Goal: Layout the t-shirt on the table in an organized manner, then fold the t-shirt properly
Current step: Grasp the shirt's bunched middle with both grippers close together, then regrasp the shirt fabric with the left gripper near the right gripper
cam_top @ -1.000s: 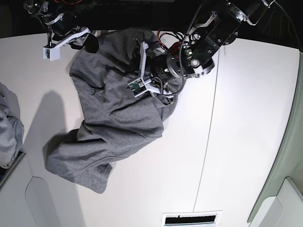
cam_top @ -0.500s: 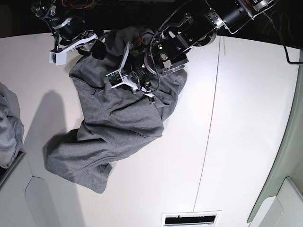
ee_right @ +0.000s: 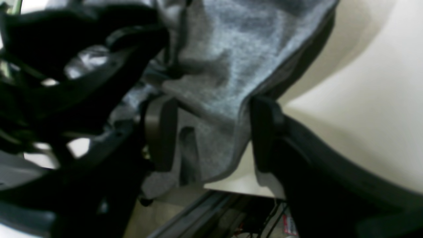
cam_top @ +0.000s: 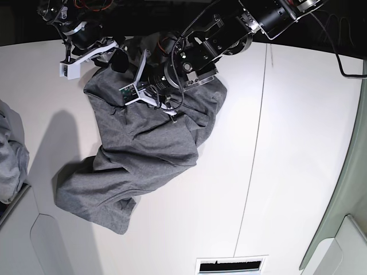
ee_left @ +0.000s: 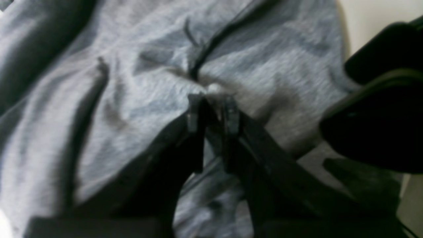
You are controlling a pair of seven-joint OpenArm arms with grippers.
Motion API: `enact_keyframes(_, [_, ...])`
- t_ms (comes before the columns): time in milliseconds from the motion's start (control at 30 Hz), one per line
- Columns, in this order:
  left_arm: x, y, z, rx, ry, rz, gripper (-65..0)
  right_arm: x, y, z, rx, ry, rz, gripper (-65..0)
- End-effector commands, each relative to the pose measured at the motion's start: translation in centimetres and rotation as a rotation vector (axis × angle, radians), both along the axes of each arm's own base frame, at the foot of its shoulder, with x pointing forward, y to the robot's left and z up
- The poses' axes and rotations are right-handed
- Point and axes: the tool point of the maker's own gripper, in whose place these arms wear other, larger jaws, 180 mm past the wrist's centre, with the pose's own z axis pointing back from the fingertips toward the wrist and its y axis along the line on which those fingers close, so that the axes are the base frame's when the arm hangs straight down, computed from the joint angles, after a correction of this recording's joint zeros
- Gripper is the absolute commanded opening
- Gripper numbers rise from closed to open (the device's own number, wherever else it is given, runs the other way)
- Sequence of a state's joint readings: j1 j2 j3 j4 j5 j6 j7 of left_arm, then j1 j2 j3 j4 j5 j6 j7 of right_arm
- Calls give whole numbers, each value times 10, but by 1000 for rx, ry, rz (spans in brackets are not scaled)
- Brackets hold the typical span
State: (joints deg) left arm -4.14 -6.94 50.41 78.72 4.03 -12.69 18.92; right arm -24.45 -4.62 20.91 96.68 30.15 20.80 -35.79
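A: T-shirt [cam_top: 137, 149] lies crumpled on the table [cam_top: 287, 172], unmoved. Left gripper [ee_left: 213, 99]?
B: It's slid further over the shirt, now pinching a fold. Right gripper [ee_right: 211, 132] spread wide, straddling the hem.

The left arm [cam_top: 229, 37] reaches from 1 o'clock toward 10 o'clock. The left gripper [ee_left: 213, 110] has its fingertips nearly together, pinching cloth. The right arm [cam_top: 77, 31] sits at 11 o'clock. The right gripper [ee_right: 211, 132] has its jaws spread wide.
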Motion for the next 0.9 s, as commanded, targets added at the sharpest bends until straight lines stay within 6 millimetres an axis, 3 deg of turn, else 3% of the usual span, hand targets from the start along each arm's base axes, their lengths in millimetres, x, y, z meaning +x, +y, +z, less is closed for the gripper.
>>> enact_keyframes(0, [8, -9, 11, -38, -33, -4, -567, 6, -1, 7, 5, -38, -9, -303])
enact_keyframes(100, [7, -8, 3, -8, -39, -11, -573, 6, -1, 7, 5, -37, -8, -303])
enact_keyframes(167, [7, -7, 0, 3, -42, -14, -650, 6, -1, 7, 5, -38, -9, -303])
enact_keyframes(333, [22, 2, 5, 22, -104, 55, -650, 7, -1, 8, 3, -44, -13, -303])
enact_keyframes(500, [43, 11, 44, 13, -226, 75, -650, 8, -3, 8, -10, -52, -15, -303])
enact_keyframes(633, [47, 28, 74, -4, -285, 78, -650, 9, -4, 8, -13, -54, -16, -303])
enact_keyframes(867, [53, 58, 100, 11, -373, 69, -650, 11, -17, 5, -82, -56, -43, -303])
